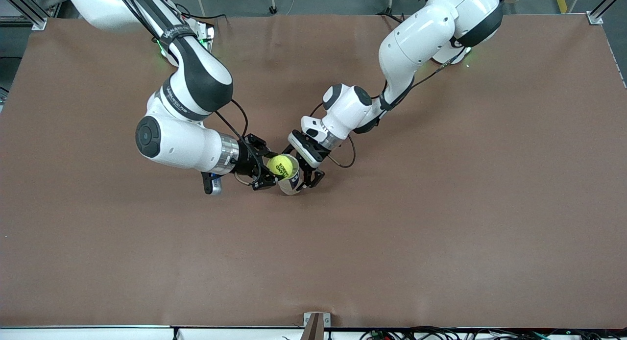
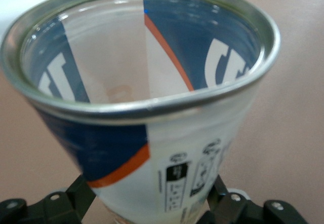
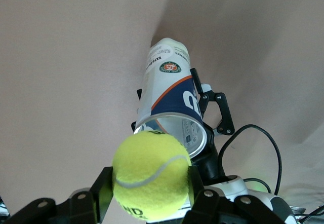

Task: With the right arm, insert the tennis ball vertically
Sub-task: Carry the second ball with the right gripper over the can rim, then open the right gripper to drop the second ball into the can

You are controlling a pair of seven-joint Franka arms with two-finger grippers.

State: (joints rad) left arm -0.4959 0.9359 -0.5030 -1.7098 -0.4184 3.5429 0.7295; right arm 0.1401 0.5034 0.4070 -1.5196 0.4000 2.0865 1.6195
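We see a brown counter (image 1: 441, 242) from above, with two white robot arms reaching in from the twelve o'clock edge and meeting near its middle. The right arm (image 1: 181, 134), the one with the silver wrist cuff, comes from eleven o'clock. Its right hand (image 1: 268, 169) is clamped tight on a yellow-green tennis ball (image 1: 280, 166), black fingers (image 3: 101, 191) pressing either side of it. The ball is held above the open mouth of a clear plastic can (image 1: 291, 182), which has a metal rim and a blue, white and orange label. The left arm (image 1: 411, 51) comes from one o'clock. Its left hand (image 1: 308, 176) grips that can around its body, fingers (image 2: 76, 196) spread wide on either side of it. In the left wrist view the can's inside (image 2: 126, 67) is in plain sight, with nothing in it.
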